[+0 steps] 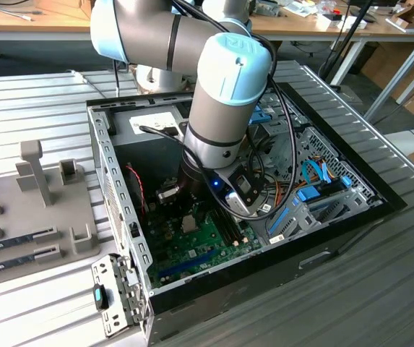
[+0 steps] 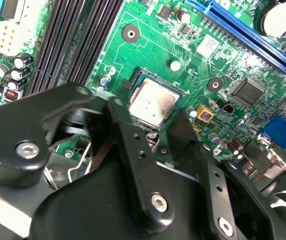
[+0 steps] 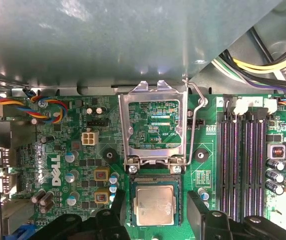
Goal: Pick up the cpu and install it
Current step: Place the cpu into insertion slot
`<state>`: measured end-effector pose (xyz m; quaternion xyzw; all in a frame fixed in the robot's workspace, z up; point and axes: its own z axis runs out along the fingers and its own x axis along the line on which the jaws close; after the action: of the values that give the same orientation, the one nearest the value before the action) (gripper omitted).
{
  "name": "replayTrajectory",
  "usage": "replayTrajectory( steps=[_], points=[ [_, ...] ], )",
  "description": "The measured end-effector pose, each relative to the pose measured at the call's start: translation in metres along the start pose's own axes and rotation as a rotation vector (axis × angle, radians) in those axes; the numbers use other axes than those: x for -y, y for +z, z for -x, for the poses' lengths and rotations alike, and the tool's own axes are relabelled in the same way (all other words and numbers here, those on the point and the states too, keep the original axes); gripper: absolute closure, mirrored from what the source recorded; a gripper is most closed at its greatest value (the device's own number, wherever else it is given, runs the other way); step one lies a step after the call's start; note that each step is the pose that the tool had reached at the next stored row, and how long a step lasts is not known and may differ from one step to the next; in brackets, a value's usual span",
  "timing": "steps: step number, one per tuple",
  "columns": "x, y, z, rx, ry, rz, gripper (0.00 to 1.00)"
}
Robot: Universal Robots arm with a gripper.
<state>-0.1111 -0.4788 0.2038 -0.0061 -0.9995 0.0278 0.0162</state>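
Item: cpu [image 3: 155, 204], square, dull silver top, smudged; you had it seated in the socket [image 2: 168, 85]. End effector [image 3: 155, 210] open, fingers [image 3: 198, 207] straddling it.

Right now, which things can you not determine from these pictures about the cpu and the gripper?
- Exterior view: the cpu's silver top shows just below the fingers, but whether it sits flat cannot be judged.
- First wrist view: the cpu lies in its socket; whether it sits fully flat cannot be judged. The gripper is cut off by the picture's edge.
- Second wrist view: the dark fingers stand either side of the cpu, but contact there is unclear.
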Motion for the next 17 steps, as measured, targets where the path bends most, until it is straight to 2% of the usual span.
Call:
replayTrajectory(
  steps=[1, 8, 9, 17],
  points=[
    [0.0000, 0.0000, 0.0001, 0.0000, 0.000, 0.0000, 0.49],
    [-0.0001, -0.0001, 0.0001, -0.0001, 0.000, -0.0002, 0.50],
    [-0.0002, -0.0001, 0.0001, -0.0001, 0.000, -0.0001, 0.62],
    [-0.0006, 0.0000, 0.0001, 0.0000, 0.000, 0.0001, 0.62]
  ],
)
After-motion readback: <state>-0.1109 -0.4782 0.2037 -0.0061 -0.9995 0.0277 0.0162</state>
